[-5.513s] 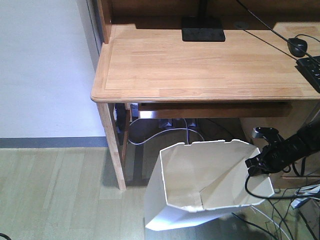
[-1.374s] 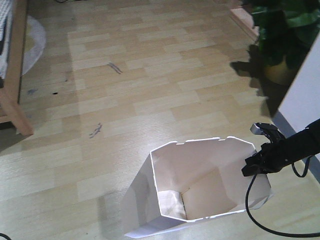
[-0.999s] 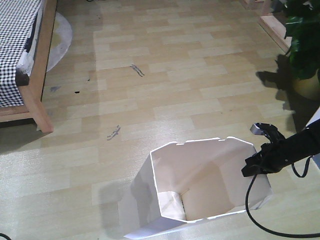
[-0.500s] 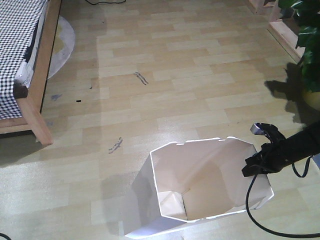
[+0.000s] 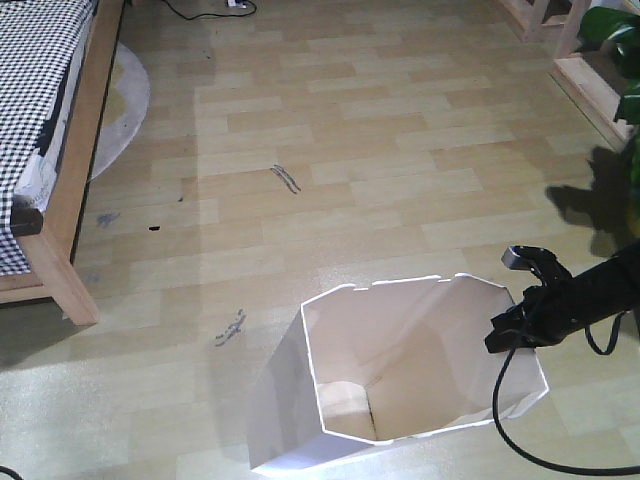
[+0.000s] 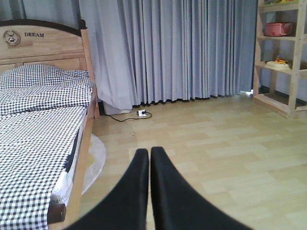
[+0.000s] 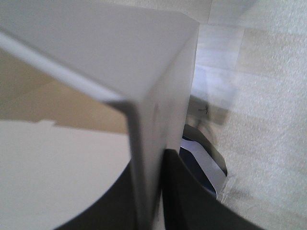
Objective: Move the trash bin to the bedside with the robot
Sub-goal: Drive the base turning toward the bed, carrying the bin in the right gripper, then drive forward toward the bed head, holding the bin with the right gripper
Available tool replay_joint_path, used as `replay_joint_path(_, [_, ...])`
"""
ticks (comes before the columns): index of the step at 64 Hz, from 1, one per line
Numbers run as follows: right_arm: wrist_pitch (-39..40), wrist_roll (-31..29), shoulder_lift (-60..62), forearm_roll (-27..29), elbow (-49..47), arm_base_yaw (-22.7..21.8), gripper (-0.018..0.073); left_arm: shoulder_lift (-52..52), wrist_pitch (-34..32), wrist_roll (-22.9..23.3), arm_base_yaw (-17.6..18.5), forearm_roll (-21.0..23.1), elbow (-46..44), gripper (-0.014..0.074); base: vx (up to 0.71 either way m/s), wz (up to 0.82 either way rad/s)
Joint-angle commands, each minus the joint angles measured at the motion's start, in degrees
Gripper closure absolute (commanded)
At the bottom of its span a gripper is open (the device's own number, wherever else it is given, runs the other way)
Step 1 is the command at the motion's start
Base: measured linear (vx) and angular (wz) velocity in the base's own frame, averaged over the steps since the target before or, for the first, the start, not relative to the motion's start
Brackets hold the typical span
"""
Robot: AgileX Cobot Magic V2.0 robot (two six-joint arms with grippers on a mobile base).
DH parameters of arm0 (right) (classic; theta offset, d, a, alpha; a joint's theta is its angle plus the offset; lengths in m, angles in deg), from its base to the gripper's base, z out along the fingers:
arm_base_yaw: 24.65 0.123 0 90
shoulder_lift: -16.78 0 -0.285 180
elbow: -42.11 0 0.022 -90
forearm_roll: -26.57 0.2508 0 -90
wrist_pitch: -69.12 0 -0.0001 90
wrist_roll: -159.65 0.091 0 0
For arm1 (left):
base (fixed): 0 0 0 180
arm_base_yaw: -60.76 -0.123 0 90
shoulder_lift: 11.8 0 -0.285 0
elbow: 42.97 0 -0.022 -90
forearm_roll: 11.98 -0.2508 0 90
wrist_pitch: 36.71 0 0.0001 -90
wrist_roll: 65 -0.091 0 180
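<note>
The bin [image 5: 400, 350] hangs tilted off the floor [image 5: 380, 120] at the bottom of the front view, well apart from the bed [image 5: 75, 180] at the left edge. The right hand [image 5: 503, 333] grips the bin's right rim; the wrist view shows its fingers [image 7: 187, 196] on either side of the thin wall. The left hand [image 6: 149, 151] is closed on nothing, pointing at open floor beside the bed.

A pale rug [image 5: 125, 100] lies partly under the bed frame. A wooden shelf [image 5: 575, 60] and a plant [image 5: 615, 25] sit at the right edge, and a cable [image 5: 200, 12] lies at the top. Between bin and bed the floor shows only dark scuffs [image 5: 287, 178].

Since half a second ago the bed post has slid lower in the view and the plant further right, while bin and right hand keep their places in the view.
</note>
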Motion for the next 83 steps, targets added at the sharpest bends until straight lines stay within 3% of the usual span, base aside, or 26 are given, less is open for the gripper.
replay_joint_path(1, [-12.37, 0.10, 3.97, 4.84, -0.65, -0.24, 0.0563, -0.43, -4.22, 0.79, 0.36, 0.54, 0.66, 0.0603, 0.27, 0.05])
replay_joint_path(83, [-12.20, 0.10, 3.97, 4.84, -0.65, -0.24, 0.0563, -0.43, -4.22, 0.79, 0.36, 0.54, 0.66, 0.0603, 0.30, 0.08])
